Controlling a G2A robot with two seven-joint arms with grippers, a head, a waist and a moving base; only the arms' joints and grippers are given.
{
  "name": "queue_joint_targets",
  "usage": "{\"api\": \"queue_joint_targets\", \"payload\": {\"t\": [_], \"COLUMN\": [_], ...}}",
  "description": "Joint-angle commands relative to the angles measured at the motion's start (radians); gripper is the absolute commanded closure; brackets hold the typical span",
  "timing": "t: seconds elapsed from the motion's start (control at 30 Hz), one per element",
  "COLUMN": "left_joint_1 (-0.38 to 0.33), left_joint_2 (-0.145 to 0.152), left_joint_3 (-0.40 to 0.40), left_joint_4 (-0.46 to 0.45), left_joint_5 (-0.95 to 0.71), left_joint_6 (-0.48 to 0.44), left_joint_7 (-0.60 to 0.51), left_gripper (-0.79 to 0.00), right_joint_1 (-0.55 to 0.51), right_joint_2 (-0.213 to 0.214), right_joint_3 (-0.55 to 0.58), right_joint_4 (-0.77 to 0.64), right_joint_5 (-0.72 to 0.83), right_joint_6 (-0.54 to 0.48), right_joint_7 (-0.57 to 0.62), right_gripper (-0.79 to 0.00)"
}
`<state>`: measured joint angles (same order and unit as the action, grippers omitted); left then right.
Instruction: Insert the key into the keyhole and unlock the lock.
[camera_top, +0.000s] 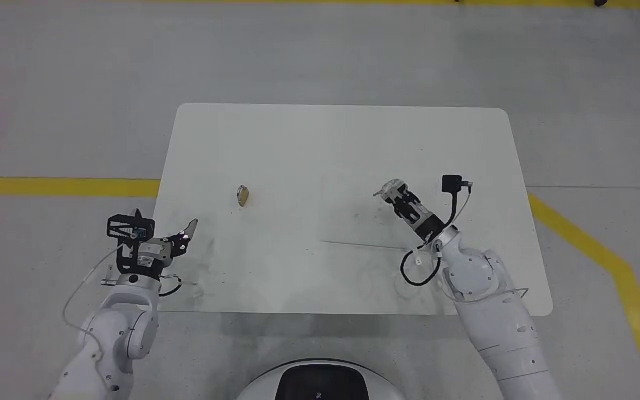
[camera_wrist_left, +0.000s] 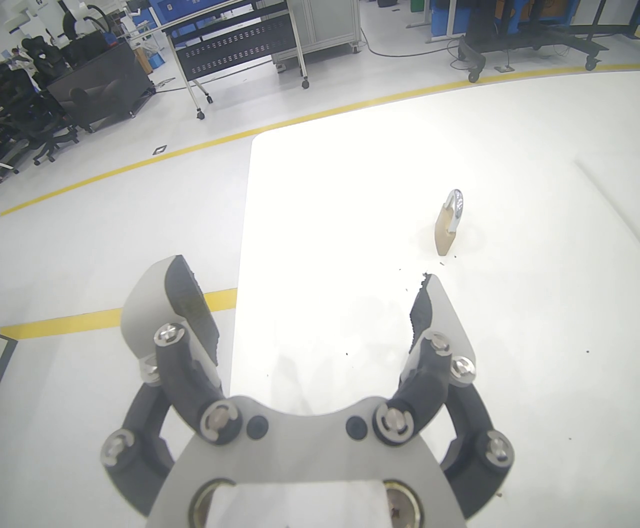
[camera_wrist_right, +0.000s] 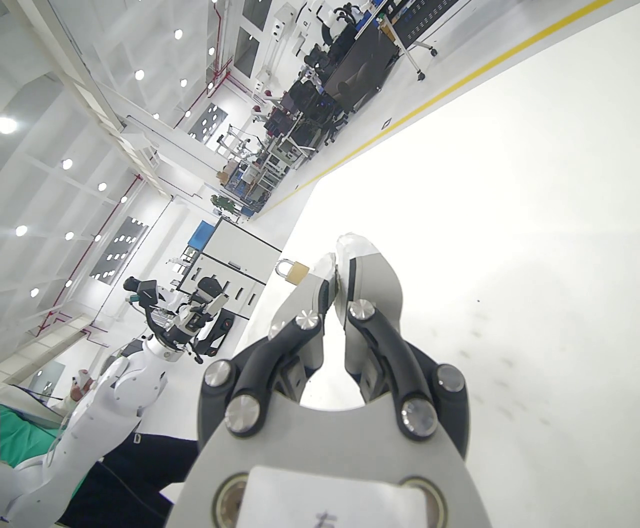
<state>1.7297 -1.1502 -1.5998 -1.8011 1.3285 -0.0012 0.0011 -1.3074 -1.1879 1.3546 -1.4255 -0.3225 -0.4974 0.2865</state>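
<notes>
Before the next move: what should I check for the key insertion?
1. Standing lock on the table, apart from both grippers: ok.
2. Open, empty left gripper facing the lock: ok.
3. Shut right gripper: ok.
4. A key in it: cannot tell.
5. Where the keyhole faces: cannot tell.
6. Steadied lock: not ok, nothing holds it.

The lock (camera_top: 243, 194) stands on the table (camera_top: 340, 140), left of its middle.
</notes>
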Motion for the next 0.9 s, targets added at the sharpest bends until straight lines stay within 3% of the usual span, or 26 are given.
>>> {"api": "queue_joint_targets", "payload": {"t": [0.0,0.07,0.13,0.23,0.3,0.4,0.5,0.67,0.87], "left_joint_1": [-0.001,0.005,0.004,-0.039,-0.082,-0.16,-0.237,-0.405,-0.57], "left_joint_2": [-0.002,-0.005,-0.01,-0.006,0.0,0.006,0.002,-0.023,-0.057], "left_joint_3": [0.001,0.005,0.012,0.003,0.011,0.05,0.133,0.336,0.488], "left_joint_4": [-0.013,-0.048,-0.069,-0.043,-0.011,0.018,0.048,0.216,0.428], "left_joint_5": [-0.038,-0.143,-0.425,-0.793,-0.983,-1.118,-1.167,-1.554,-1.835], "left_joint_6": [-0.021,-0.091,-0.253,-0.49,-0.586,-0.622,-0.642,-0.649,-0.59], "left_joint_7": [0.018,0.04,0.033,-0.098,-0.21,-0.368,-0.448,-0.586,-0.743], "left_gripper": [-0.785,-0.785,-0.785,-0.785,-0.785,-0.785,-0.785,-0.785,-0.785], "right_joint_1": [-0.009,-0.025,-0.019,0.009,0.027,0.048,0.062,0.075,0.068], "right_joint_2": [-0.003,-0.012,-0.021,-0.035,-0.044,-0.055,-0.063,-0.069,-0.069], "right_joint_3": [0.002,-0.009,-0.036,-0.086,-0.115,-0.149,-0.172,-0.186,-0.179], "right_joint_4": [0.0,0.0,0.012,0.028,0.036,0.045,0.046,0.056,0.06], "right_joint_5": [0.024,0.105,0.157,0.242,0.296,0.392,0.466,0.545,0.515], "right_joint_6": [0.002,-0.025,-0.029,-0.028,-0.032,-0.049,-0.081,-0.104,-0.089], "right_joint_7": [-0.037,-0.112,-0.131,-0.125,-0.111,-0.086,-0.047,0.011,0.012], "right_gripper": [0.0,0.0,0.0,0.0,0.0,0.0,0.0,0.0,0.0]}}
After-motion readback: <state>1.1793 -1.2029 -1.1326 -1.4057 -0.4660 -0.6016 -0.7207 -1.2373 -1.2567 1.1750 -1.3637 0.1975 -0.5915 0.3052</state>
